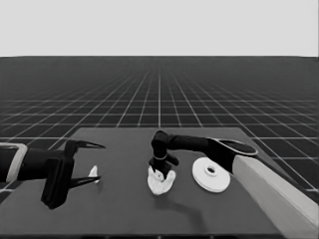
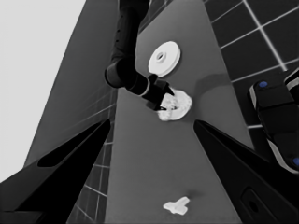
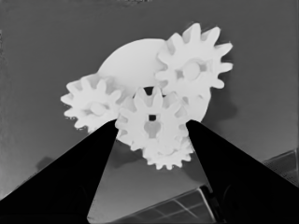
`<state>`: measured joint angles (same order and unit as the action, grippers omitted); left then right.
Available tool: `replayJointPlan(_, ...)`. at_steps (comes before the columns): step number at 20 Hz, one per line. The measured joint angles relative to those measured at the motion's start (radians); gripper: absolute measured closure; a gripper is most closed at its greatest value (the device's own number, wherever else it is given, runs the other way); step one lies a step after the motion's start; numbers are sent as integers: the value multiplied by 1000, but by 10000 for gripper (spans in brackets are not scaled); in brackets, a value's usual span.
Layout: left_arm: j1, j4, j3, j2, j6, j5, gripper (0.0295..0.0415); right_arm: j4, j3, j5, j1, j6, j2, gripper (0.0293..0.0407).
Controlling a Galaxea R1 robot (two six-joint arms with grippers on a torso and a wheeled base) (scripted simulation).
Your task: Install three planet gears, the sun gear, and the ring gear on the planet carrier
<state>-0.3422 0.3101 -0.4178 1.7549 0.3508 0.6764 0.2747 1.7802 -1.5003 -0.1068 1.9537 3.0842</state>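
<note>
Three planet gears sit on the smaller round part. My right tool is clamped on the sun gear above its middle; I should lower it straight, teeth meshing.

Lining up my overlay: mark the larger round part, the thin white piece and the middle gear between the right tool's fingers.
larger round part [image 1: 211, 175]: head view, flat rim.
thin white piece [image 2: 177, 205]: left wrist view, its centre.
middle gear [image 3: 152, 122]: right wrist view, hub by its square hole.

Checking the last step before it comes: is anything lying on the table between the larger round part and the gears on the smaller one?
Nothing visible: bare table separates the larger round part from the smaller round part.
</note>
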Motion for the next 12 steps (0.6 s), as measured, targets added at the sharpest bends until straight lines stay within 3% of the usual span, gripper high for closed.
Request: replayJointPlan(12,0,0,0,0,0,0,326,0,0,0,0,126,0,391)
